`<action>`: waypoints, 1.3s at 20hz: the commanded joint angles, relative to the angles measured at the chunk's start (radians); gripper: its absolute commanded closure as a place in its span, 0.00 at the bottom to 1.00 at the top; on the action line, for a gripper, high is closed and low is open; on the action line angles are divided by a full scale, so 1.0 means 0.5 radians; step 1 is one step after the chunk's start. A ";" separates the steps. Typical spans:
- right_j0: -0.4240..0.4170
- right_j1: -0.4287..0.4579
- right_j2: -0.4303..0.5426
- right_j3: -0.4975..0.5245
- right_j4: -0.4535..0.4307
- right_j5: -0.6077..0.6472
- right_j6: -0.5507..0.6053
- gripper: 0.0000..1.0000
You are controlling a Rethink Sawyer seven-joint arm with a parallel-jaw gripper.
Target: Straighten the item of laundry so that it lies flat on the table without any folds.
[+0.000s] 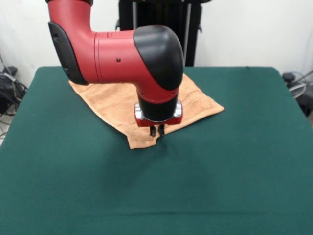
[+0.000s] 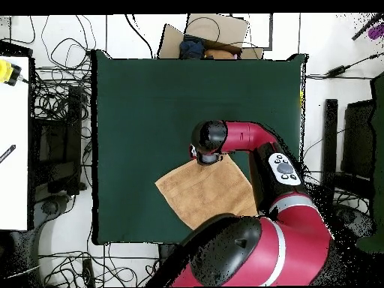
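Note:
The tan-orange towel (image 1: 115, 100) lies spread on the far middle of the dark green table (image 1: 234, 147), partly hidden behind the arm. Its near corner (image 1: 141, 142) looks slightly rumpled. My gripper (image 1: 157, 130) points straight down at the towel's near edge, its two fingers close together and pinching the cloth there. In the overhead view the towel (image 2: 206, 193) is a tilted square near the robot's side of the table (image 2: 150, 97). The gripper (image 2: 205, 158) sits at the towel's top corner, mostly hidden under the wrist.
The red arm (image 1: 122, 49) reaches low over the towel and hides its middle. A cardboard box (image 2: 214, 34) stands beyond the table's far edge. Cables (image 2: 64, 97) and a white bench (image 2: 13, 135) lie off the left side. A black stand (image 1: 156, 19) is behind the table.

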State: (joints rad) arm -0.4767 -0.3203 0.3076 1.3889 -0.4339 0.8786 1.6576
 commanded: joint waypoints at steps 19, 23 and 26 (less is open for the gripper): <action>0.120 -0.341 0.143 -0.233 -0.023 0.445 -0.258 1.00; 0.099 -0.325 0.165 -0.224 -0.027 0.389 -0.270 1.00; 0.100 -0.335 0.166 -0.218 -0.026 0.373 -0.268 1.00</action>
State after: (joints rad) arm -0.4357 -0.4615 0.3082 1.3205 -0.4426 1.0475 1.6576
